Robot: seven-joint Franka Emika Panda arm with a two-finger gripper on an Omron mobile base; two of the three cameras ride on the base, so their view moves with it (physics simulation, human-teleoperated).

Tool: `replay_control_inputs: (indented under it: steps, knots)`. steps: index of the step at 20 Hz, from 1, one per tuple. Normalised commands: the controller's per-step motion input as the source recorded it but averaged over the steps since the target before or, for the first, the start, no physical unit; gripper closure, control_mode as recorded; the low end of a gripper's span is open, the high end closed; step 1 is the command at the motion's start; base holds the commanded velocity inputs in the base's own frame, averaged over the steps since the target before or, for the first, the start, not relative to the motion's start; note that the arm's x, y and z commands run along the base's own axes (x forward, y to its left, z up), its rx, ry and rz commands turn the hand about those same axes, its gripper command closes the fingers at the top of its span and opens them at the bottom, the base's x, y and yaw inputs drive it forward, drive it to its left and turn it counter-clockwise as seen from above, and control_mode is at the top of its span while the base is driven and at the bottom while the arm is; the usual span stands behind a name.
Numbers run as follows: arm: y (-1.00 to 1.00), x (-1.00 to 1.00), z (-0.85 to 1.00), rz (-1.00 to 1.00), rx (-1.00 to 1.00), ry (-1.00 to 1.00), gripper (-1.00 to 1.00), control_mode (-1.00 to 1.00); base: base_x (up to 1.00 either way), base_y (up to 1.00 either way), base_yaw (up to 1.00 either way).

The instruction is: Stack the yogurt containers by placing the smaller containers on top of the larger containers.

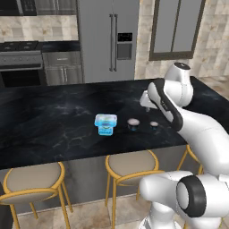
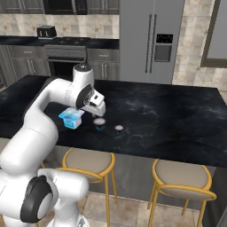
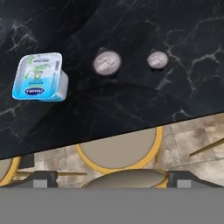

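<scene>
Labels on blue tub (image 3: 38, 77) and 2 cups (image 3: 106, 63) (print unreadable).

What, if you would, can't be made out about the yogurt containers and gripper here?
- Print on the light blue squarish tub: too blurred, hand view.
- Lid text on the larger dark round cup and smaller dark round cup: too small.
- Gripper: fingers hidden behind the hand, right base view.

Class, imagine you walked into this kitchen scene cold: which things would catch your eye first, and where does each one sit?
The light blue tub stands out against the black marble counter, near its front edge. Beside it, in a row, sit two small round cups: the bigger cup in the middle and the smallest cup at the far end. The white arm's open hand hovers above them, holding nothing.
</scene>
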Motion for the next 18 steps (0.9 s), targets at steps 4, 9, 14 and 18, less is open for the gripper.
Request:
replay_control_inputs:
  steps: [4, 9, 14, 18]
  knots:
    - [-0.03, 0.41, -0.25, -0.07, 0.04, -0.01, -1.0, -1.0, 0.0, 0.0, 0.0]
    - [-0.01, 0.43, -0.19, -0.08, 0.01, -0.02, -1.0, -1.0, 0.0, 0.0, 0.0]
    - [0.0, 0.42, -0.21, -0.08, 0.0, -0.02, -1.0, -1.0, 0.0, 0.0, 0.0]
    - [-0.02, 0.38, -0.23, -0.08, 0.0, -0.04, -1.0, -1.0, 0.0, 0.0, 0.0]
